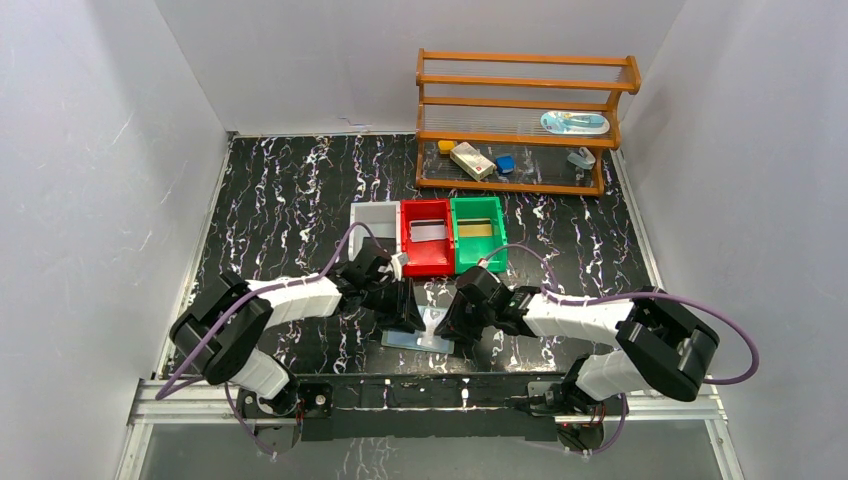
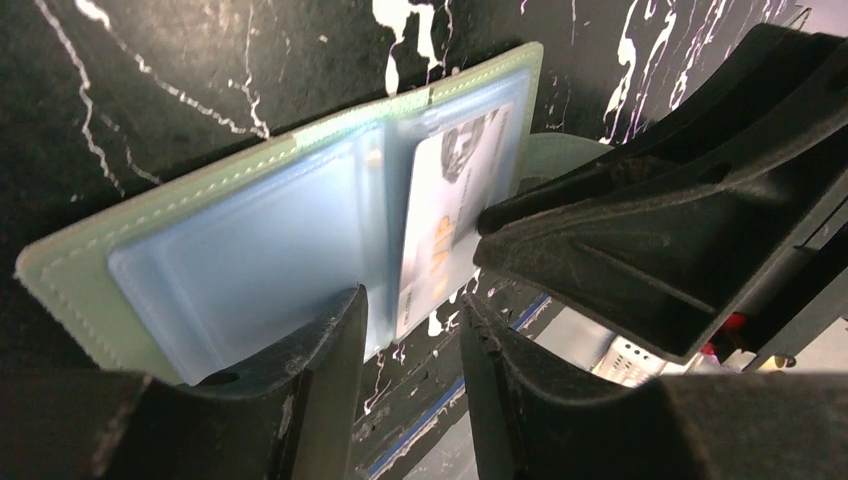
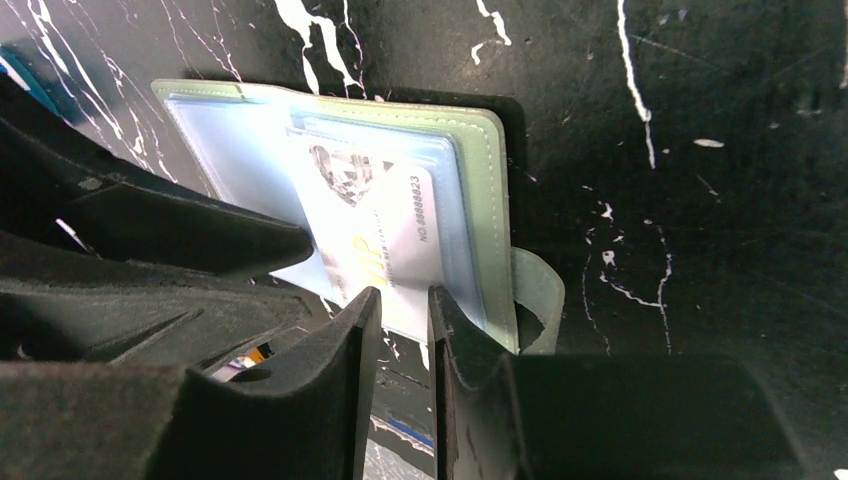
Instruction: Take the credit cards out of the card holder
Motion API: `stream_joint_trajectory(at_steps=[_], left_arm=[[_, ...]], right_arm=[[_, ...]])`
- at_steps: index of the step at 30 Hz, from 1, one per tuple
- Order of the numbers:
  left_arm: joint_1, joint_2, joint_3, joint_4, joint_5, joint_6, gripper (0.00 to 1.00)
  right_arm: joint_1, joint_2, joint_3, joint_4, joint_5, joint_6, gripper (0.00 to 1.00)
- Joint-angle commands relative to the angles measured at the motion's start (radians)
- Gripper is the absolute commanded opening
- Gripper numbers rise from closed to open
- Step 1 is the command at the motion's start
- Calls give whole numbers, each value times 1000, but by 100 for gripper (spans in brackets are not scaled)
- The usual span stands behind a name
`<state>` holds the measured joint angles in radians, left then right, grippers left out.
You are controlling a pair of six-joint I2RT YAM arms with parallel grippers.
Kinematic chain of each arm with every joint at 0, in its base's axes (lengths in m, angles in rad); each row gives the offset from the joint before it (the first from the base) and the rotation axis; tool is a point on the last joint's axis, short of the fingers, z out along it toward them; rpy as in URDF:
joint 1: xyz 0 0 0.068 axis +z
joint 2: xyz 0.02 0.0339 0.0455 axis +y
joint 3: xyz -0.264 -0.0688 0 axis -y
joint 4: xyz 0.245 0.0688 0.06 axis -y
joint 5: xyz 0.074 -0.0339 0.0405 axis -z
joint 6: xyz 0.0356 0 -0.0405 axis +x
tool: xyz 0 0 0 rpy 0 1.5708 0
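**A:** Where is the card holder?

**B:** The card holder (image 2: 230, 240) lies open and flat on the table (image 1: 290, 190) at the near edge, between the two arms, with its clear pockets facing up. A pale card (image 3: 385, 235) sticks partway out of one pocket.

**A:** And the grippers?

**B:** The left gripper (image 2: 410, 305) is partly open, with a finger on either side of a pocket leaf and the card's corner. The right gripper (image 3: 403, 300) shows only a narrow gap, and the card's near edge is in it. Whether either one really pinches anything, I cannot tell.

**A:** Further back?

**B:** Three bins stand side by side. The white bin (image 1: 372, 215) is on the left, the red bin (image 1: 430, 264) holds a silver-grey card (image 1: 428, 232), and the green bin (image 1: 480, 260) holds a gold card (image 1: 477, 229). A wooden rack (image 1: 520, 100) stands at the far wall
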<state>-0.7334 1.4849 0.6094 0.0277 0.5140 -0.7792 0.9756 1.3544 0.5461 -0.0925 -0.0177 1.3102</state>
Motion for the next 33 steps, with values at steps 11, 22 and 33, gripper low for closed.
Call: stream_joint_trajectory(at_steps=[11,22,33], left_arm=[[-4,47,-26,120,34,-46,20],[-4,5,-4,112,102,-3,0],[-3,-42,-6,-13,4,55,0]], right_arm=[[-2,46,-74,-59,44,18,34],[-12,17,-53,-86,71,0,40],[-20,31,-31,-126,88,-19,38]])
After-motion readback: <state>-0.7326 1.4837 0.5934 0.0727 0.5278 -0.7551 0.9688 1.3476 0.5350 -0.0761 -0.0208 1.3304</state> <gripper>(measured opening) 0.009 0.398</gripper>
